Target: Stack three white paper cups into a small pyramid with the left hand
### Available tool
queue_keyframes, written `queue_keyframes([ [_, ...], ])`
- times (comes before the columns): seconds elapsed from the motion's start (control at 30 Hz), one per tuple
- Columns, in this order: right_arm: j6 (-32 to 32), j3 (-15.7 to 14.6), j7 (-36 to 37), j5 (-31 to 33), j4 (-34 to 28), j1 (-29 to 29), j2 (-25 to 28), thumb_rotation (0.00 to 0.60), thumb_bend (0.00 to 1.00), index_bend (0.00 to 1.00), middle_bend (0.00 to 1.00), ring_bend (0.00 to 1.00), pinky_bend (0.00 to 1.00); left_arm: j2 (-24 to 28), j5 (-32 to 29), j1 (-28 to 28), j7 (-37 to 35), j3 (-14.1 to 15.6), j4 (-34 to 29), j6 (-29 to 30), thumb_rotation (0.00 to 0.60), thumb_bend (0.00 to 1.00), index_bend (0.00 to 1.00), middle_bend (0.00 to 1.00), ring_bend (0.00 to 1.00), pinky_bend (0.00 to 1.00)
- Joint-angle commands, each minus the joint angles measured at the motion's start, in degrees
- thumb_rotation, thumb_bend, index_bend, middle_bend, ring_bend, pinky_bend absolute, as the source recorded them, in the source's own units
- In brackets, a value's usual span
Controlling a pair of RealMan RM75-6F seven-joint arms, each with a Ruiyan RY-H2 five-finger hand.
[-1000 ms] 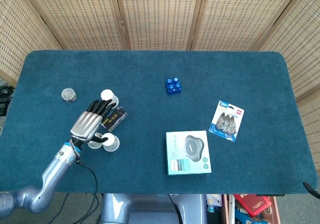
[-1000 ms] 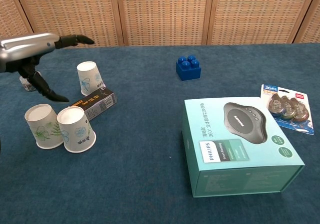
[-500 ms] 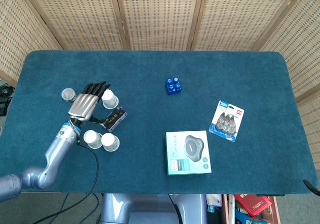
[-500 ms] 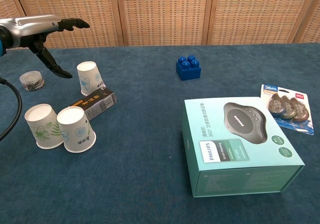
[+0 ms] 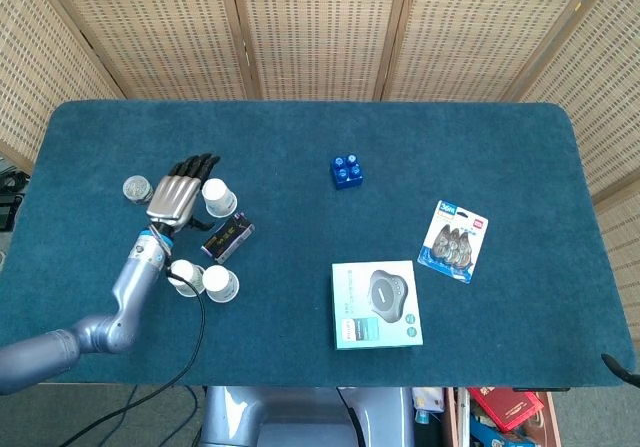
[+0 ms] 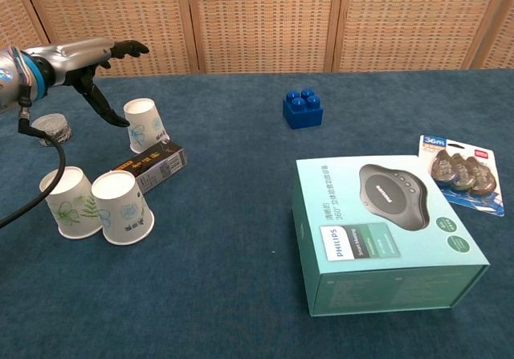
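Note:
Three white paper cups with printed leaves stand upside down on the blue table. Two of them (image 6: 71,202) (image 6: 122,207) touch side by side near the front left; in the head view they are cup (image 5: 185,275) and cup (image 5: 220,284). The third cup (image 6: 143,124) (image 5: 218,197) stands alone farther back. My left hand (image 6: 88,62) (image 5: 180,189) hovers just left of this third cup with fingers spread and empty, thumb pointing down near the cup's rim. My right hand shows only as a fingertip at the right edge of the head view.
A black carton (image 6: 152,168) lies between the lone cup and the pair. A small round tin (image 6: 52,128) sits left of the hand. Farther right are a blue brick (image 6: 303,108), a teal Philips box (image 6: 385,230) and a tape pack (image 6: 458,172).
My left hand has moved away from the pair of cups, back and slightly right, to the lone third cup. No cup has moved.

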Motion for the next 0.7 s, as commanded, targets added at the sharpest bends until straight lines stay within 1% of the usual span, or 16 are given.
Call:
queue_keyframes([
  [0.03, -0.8, 0.3, -0.1, 0.9, 0.1, 0.3, -0.1, 0.6, 0.0, 0.0, 0.0, 0.0, 0.0, -3.8, -4.4, -2.9, 3.1, -0.8, 6.5, -3.5, 0.6, 0.14, 0.1, 0.13, 0.12, 0.19],
  [0.17, -1.2, 0.5, 0.1, 1.5, 0.2, 0.4, -0.1, 0.6, 0.0, 0.0, 0.0, 0.0, 0.0, -5.7, -6.5, -4.4, 3.5, -1.8, 9.8, -5.0, 0.6, 0.14, 0.19, 0.22, 0.19, 0.25],
  [0.3, -1.8, 0.7, 0.1, 2.1, 0.4, 0.7, -0.2, 0.6, 0.0, 0.0, 0.0, 0.0, 0.0, -8.3, -7.9, -6.3, 5.4, -2.1, 14.5, -5.8, 0.6, 0.14, 0.26, 0.26, 0.23, 0.27],
  [0.43, -2.1, 0.9, -0.1, 2.5, 0.5, 0.8, -0.3, 0.6, 0.0, 0.0, 0.0, 0.0, 0.0, -10.4, -8.9, -7.7, 5.9, -3.0, 17.6, -6.4, 0.6, 0.14, 0.33, 0.34, 0.3, 0.31],
  [0.57, -2.4, 1.1, 0.0, 2.9, 0.6, 0.9, -0.4, 0.6, 0.0, 0.0, 0.0, 0.0, 0.0, -11.6, -9.6, -8.4, 6.6, -3.1, 19.4, -7.1, 0.6, 0.14, 0.4, 0.41, 0.36, 0.35],
  [0.7, -2.5, 1.2, 0.3, 3.2, 0.7, 0.9, -0.3, 0.6, 0.0, 0.0, 0.0, 0.0, 0.0, -12.8, -10.6, -8.7, 7.9, -3.3, 20.9, -6.4, 0.6, 0.14, 0.45, 0.44, 0.4, 0.38],
])
